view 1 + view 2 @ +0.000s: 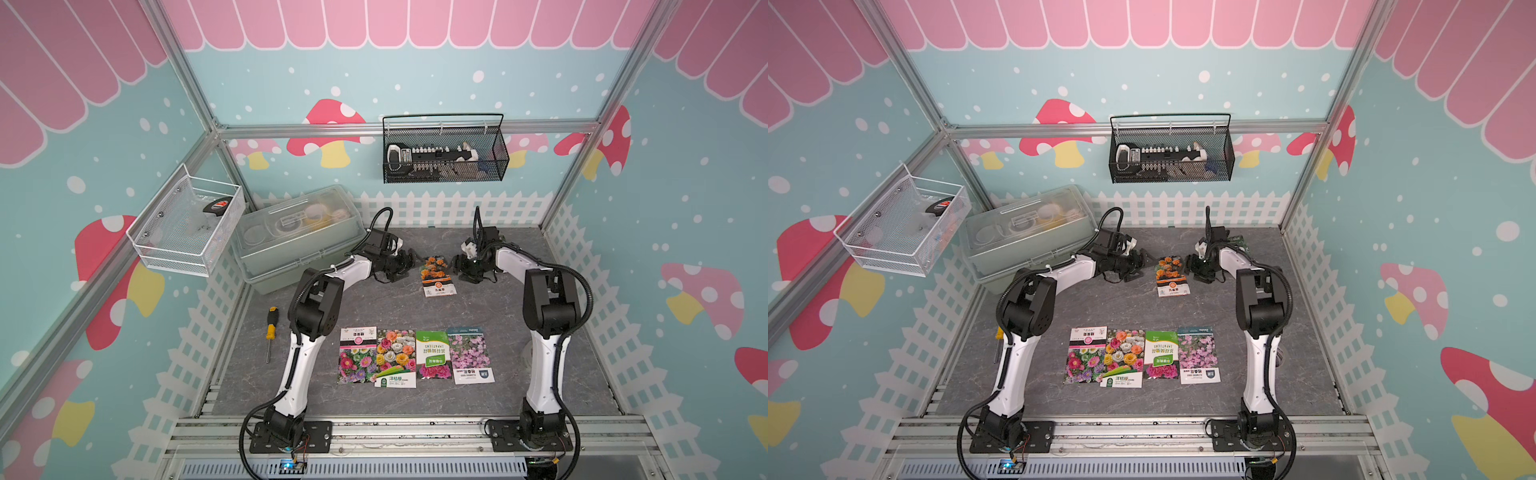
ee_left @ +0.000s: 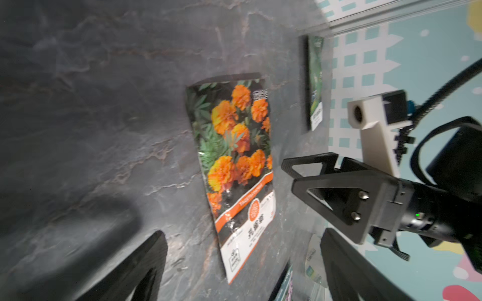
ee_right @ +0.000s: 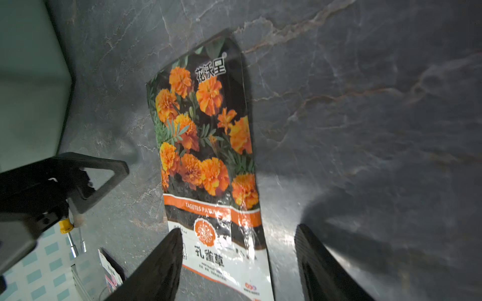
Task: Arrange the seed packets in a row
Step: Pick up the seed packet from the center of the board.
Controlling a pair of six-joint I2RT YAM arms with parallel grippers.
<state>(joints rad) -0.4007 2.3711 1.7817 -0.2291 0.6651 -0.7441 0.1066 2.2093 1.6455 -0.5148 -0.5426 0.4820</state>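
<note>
Four seed packets [image 1: 395,357] sit rowed while the marigold packet [image 1: 437,275] lies loose between the spread left gripper [image 1: 409,264] and the spread right gripper [image 1: 456,266], likely needing an edge pinch next.

**Jaws apart on both sides**

The left arm [image 1: 309,301] and right arm [image 1: 548,301] are seen bent at the elbow; the left gripper [image 1: 405,262] and right gripper [image 1: 456,264] are turned toward each other at upper centre; nothing is clasped.

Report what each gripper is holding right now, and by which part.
Nothing is held. The marigold packet lies flat on the table, with the left gripper and right gripper open on either side of it.
</note>
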